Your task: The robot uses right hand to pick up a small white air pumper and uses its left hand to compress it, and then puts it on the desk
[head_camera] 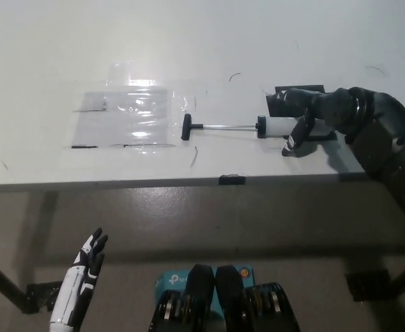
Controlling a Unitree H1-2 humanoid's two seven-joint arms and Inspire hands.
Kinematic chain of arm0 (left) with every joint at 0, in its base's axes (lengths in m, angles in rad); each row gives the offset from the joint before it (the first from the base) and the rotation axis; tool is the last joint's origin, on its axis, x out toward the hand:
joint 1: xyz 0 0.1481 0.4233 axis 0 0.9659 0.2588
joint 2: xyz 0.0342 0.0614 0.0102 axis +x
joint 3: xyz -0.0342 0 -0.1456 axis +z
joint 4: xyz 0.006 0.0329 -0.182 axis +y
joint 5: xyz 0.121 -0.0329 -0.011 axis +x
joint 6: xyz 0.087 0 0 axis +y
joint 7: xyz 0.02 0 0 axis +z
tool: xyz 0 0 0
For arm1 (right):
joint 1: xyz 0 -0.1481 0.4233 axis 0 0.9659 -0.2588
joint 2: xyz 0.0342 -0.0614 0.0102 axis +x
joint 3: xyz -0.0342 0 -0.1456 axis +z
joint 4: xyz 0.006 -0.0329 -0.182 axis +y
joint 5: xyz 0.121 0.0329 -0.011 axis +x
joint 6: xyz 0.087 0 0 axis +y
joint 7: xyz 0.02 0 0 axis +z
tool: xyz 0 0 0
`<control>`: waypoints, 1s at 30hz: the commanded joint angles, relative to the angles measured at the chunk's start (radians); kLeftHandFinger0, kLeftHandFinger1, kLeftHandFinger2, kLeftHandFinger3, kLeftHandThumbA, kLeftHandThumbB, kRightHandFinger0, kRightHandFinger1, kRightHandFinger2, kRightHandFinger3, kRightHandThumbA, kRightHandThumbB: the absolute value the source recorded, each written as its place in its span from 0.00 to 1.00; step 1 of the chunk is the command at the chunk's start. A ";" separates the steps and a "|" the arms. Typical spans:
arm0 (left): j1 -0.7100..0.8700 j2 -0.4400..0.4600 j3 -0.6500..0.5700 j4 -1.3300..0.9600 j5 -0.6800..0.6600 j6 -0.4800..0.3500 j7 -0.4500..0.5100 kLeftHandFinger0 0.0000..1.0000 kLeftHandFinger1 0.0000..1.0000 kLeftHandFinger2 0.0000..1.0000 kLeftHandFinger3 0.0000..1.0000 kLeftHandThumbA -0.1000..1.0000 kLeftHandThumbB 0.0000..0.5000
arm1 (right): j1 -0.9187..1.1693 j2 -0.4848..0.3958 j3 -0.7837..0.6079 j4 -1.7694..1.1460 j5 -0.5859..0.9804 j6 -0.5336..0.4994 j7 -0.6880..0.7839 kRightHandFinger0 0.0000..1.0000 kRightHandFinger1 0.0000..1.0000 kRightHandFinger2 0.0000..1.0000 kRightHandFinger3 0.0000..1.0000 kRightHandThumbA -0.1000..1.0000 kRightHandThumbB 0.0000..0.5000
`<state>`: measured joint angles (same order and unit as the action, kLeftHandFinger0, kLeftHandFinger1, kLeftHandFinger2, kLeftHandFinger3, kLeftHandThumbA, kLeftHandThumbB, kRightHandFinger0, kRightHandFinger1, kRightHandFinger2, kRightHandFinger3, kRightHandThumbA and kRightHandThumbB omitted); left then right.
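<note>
Pump (258, 127) lying flat on the white desk (189, 41), rod drawn out toward the plastic sheet (130, 114): you see its black handle just beside the sheet's edge. Your black right hand (303, 114) curls over the white barrel, though a firm hold cannot be told. Your white left hand (81, 277) rests low, below the desk edge, fingers apart, holding nothing.
</note>
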<state>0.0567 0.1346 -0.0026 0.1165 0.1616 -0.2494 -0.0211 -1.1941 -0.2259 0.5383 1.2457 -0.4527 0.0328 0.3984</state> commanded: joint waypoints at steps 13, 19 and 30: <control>-0.026 0.021 0.003 -0.018 -0.008 -0.037 0.000 1.00 1.00 1.00 1.00 1.00 0.07 | 0.008 0.065 0.243 0.049 -0.217 -0.099 -0.295 0.00 0.00 0.02 0.13 0.05 0.29; -0.047 0.028 0.001 -0.017 -0.008 -0.028 -0.005 1.00 1.00 1.00 1.00 1.00 0.07 | 0.021 0.035 0.203 0.057 -0.203 -0.141 -0.362 0.00 0.25 0.47 0.14 0.07 0.27; -0.046 0.027 0.002 -0.020 -0.010 -0.027 -0.002 1.00 1.00 1.00 1.00 1.00 0.01 | 0.061 -0.037 0.130 -0.009 -0.183 -0.235 -0.468 0.00 0.44 0.80 0.40 0.00 0.33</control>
<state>0.0195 0.1478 -0.0030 0.1164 0.1598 -0.2490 -0.0236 -1.1342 -0.2160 0.6991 1.2714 -0.6398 -0.1385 0.0018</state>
